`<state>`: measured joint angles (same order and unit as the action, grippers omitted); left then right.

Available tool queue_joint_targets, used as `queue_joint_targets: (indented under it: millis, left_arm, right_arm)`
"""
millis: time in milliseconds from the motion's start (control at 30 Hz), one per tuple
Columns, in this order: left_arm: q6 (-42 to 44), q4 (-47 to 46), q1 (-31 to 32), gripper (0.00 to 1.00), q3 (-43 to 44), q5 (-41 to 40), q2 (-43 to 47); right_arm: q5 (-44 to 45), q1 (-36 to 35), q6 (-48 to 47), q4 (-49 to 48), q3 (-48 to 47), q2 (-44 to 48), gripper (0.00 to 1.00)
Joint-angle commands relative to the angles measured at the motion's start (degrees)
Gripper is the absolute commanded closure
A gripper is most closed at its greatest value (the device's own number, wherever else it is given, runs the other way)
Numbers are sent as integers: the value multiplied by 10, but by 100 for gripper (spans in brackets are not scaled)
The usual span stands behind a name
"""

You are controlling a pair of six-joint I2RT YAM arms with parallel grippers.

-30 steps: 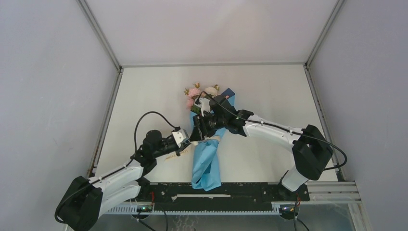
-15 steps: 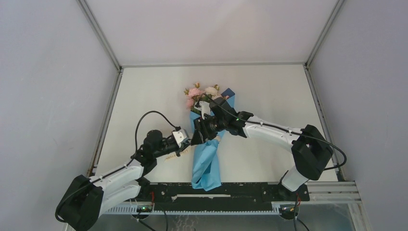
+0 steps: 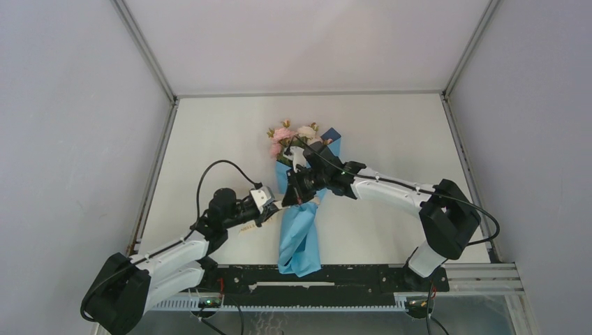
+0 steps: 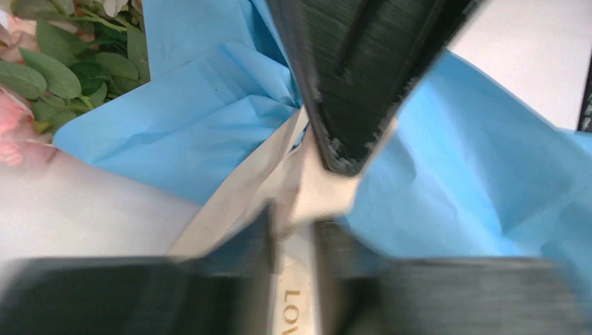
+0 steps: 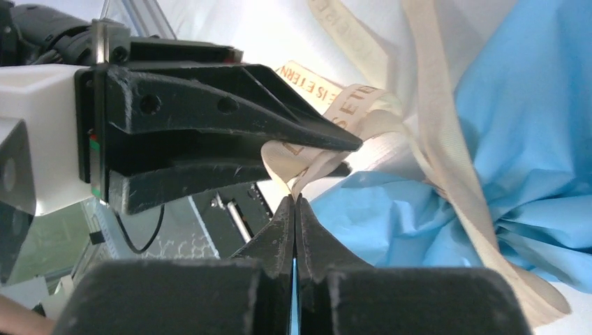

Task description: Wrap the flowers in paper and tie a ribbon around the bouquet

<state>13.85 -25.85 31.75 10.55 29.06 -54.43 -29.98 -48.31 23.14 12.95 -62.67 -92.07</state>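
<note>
The right hand [image 5: 294,201] is clenched, its two fingers pressed flat together, and a fold of the ribbon [image 4: 230,199] is pinched at their very tip. Touching it from the opposite side, the left hand [image 5: 349,155] is loosening its fingers around the same ribbon. Its fingers stand almost together with the cream band running between them. In the left wrist view, gold letters show on the stretch that lies in that narrow gap. The two hands meet tip to tip, so close that the ribbon bunches into a small loop between them.

From that loop the ribbon runs on across the blue paper [image 3: 300,234]. One strand passes over the crumpled folds where the sheet is gathered. Another trails off onto the tabletop [image 3: 391,132] beside the left hand.

The paper is rolled around the stems into a long cone, and the hands work at the left side of its narrow middle. This bouquet [image 3: 307,209] lies flat on the tabletop, about midway between its side edges. The flowers [image 3: 286,136], pink and cream with green leaves [image 4: 49,70], stick out of the far end of the cone. The loose tail of paper points toward the near edge and reaches the rail where the arms are bolted. Both arms bend inward from their bases toward the bouquet.
</note>
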Motion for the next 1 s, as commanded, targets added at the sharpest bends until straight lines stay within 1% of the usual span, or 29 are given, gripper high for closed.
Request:
queue_joint_targets:
  millis: [0, 33, 67, 100, 133, 200, 267, 333, 400, 467, 533, 567, 600, 667, 800, 900, 967]
  left_arm:
    - [-10, 18, 2, 58, 40, 11, 12]
    - [-7, 59, 2, 44, 53, 15, 20]
    - [-16, 75, 1, 34, 69, 20, 29]
    - [-18, 111, -3, 28, 88, 36, 38]
    - [-10, 154, -6, 25, 114, 51, 45]
    - [26, 316, -14, 20, 186, 56, 46]
    - [49, 464, -54, 18, 267, 39, 34]
    - [69, 609, -136, 17, 344, 33, 6]
    - [95, 738, -223, 20, 415, 0, -53]
    - [114, 828, -276, 30, 478, -87, -124]
    - [122, 891, -300, 41, 542, -140, -209]
    - [123, 907, -307, 44, 560, -148, -250]
    - [126, 907, -309, 43, 570, -150, -285]
    - [130, 871, -309, 35, 572, -152, -339]
    - [136, 768, -298, 22, 549, -157, -400]
    - [135, 722, -282, 20, 545, -184, -440]
    - [134, 700, -276, 22, 548, -203, -462]
  right_arm:
    - [37, 18, 13, -25, -3, 6, 100]
    - [41, 21, 14, -25, -3, 4, 100]
    - [43, 24, 15, -24, -3, 4, 100]
    - [44, 27, 15, -26, -3, 3, 100]
    - [46, 29, 15, -26, -3, 4, 100]
    - [51, 33, 16, -27, -3, 5, 100]
    - [52, 37, 16, -27, -3, 5, 100]
    - [55, 38, 15, -28, -3, 6, 100]
    - [59, 37, 13, -30, -3, 5, 100]
    - [59, 35, 12, -34, -4, 3, 100]
    - [57, 34, 10, -38, -4, 4, 100]
    - [56, 33, 8, -39, -3, 5, 100]
    - [55, 33, 7, -38, -3, 6, 100]
    - [58, 32, 2, -31, -3, 8, 100]
    - [75, 24, -8, -16, -3, 15, 100]
    - [73, 23, -4, -20, -3, 15, 100]
    - [70, 23, -2, -21, -3, 15, 100]
